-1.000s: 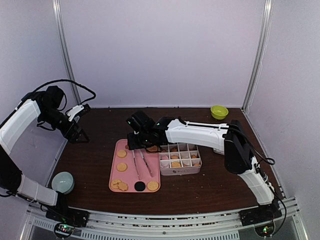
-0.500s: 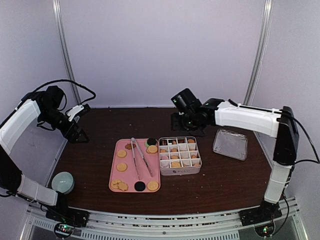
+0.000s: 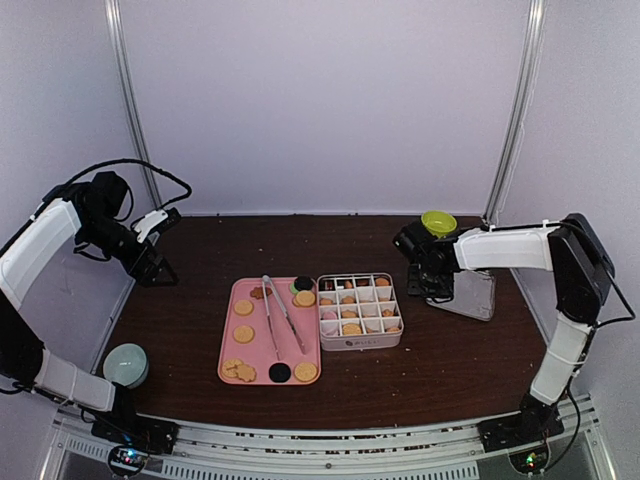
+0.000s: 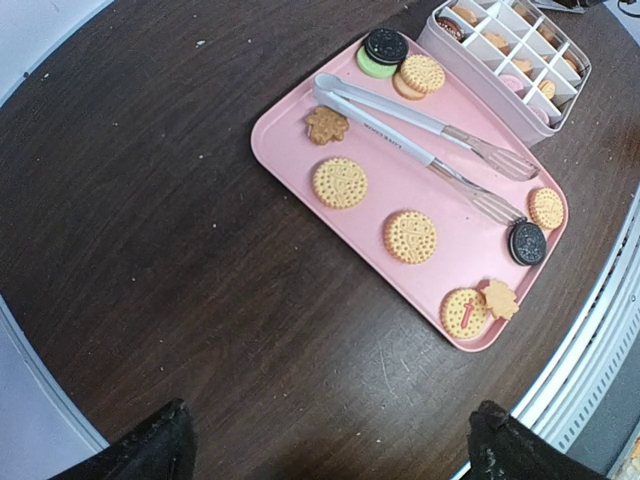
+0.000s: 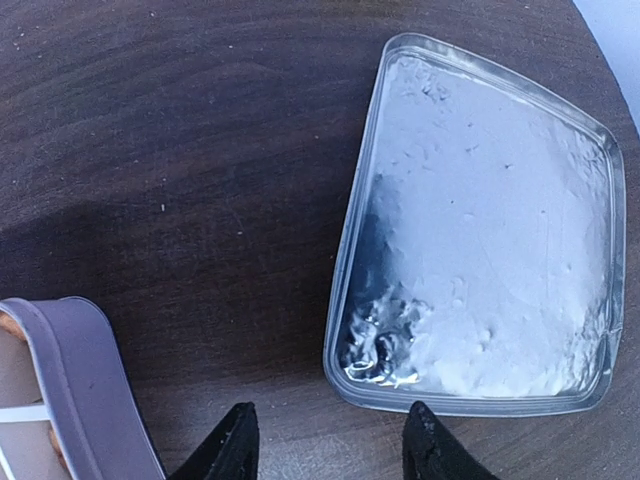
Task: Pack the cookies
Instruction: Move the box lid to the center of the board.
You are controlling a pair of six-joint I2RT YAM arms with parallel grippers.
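Observation:
Several cookies (image 3: 243,333) lie on a pink tray (image 3: 258,350); more sit in the compartments of a white divided box (image 3: 360,343) beside it. In the left wrist view the cookies (image 4: 339,182) are golden rounds and flower shapes, plus dark ones and a green one. My left gripper (image 3: 155,265) hangs open at the far left over bare table, its jaws (image 4: 330,455) wide apart. My right gripper (image 3: 432,282) hovers at the left edge of a clear plastic lid (image 3: 468,292). It (image 5: 332,450) stands open with nothing between the fingers, just short of the lid's (image 5: 480,220) near rim.
Metal tongs (image 3: 280,318) lie across the tray, also in the left wrist view (image 4: 410,125). A green bowl (image 3: 438,222) stands at the back right, a pale round cup (image 3: 125,364) at the front left. The box corner (image 5: 80,380) shows left of my right fingers.
My right arm has swung away from the tray, across the back of the table, and come down at the clear lid on the right. The left arm has not moved.

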